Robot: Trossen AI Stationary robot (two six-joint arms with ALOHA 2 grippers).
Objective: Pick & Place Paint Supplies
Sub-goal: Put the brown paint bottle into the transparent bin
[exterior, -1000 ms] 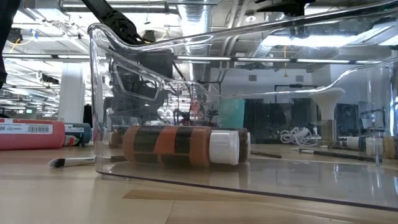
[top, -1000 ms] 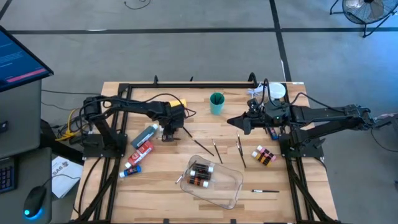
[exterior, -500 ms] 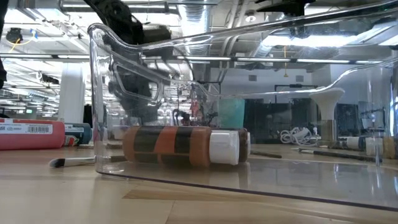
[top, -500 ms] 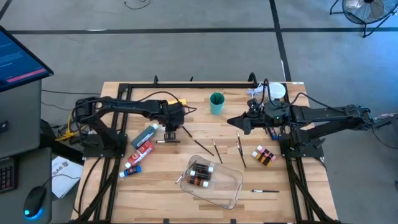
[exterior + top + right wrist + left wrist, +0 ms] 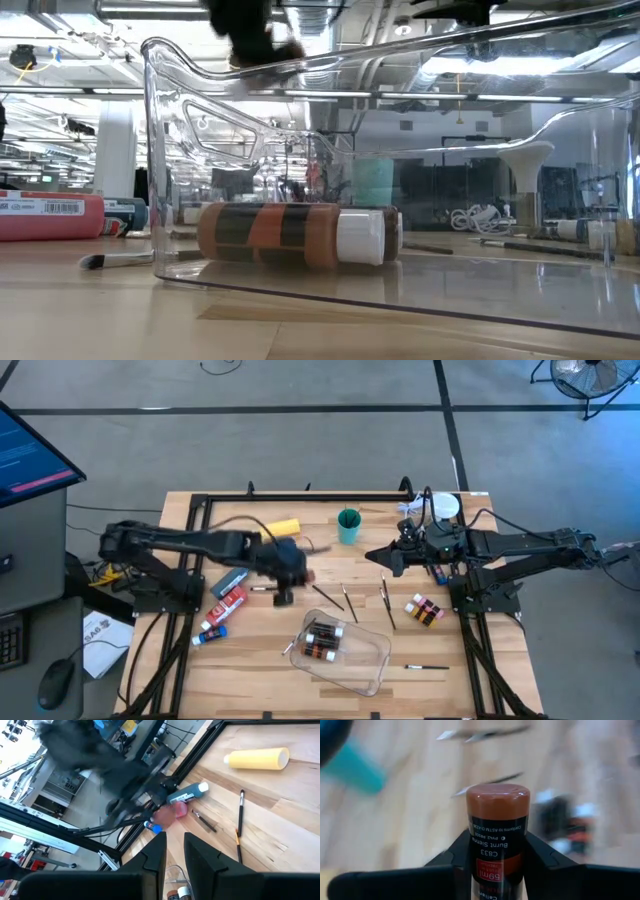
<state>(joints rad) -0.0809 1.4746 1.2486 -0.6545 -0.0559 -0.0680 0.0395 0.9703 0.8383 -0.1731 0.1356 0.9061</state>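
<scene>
Wooden counter (image 5: 250,670), high view: left gripper (image 5: 283,596) mid-counter, blurred; right gripper (image 5: 381,556) near teal cup (image 5: 348,526). Clear tray (image 5: 365,660) holds paint bottles (image 5: 322,641).

Low view: bottles lying inside tray.

Left wrist view: gripper clamped on burnt sienna bottle (image 5: 497,832).

Right wrist view: fingers (image 5: 200,855) narrowly apart, holding nothing; yellow bottle (image 5: 257,758) on counter.

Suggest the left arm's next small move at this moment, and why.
Probably carry on toward the clear tray and lower over it. The left gripper is clamped on a brown Burnt Sienna paint bottle, and it is up in the air behind the tray's back-left corner, which already holds similar bottles. The right gripper waits near the teal cup.
</scene>
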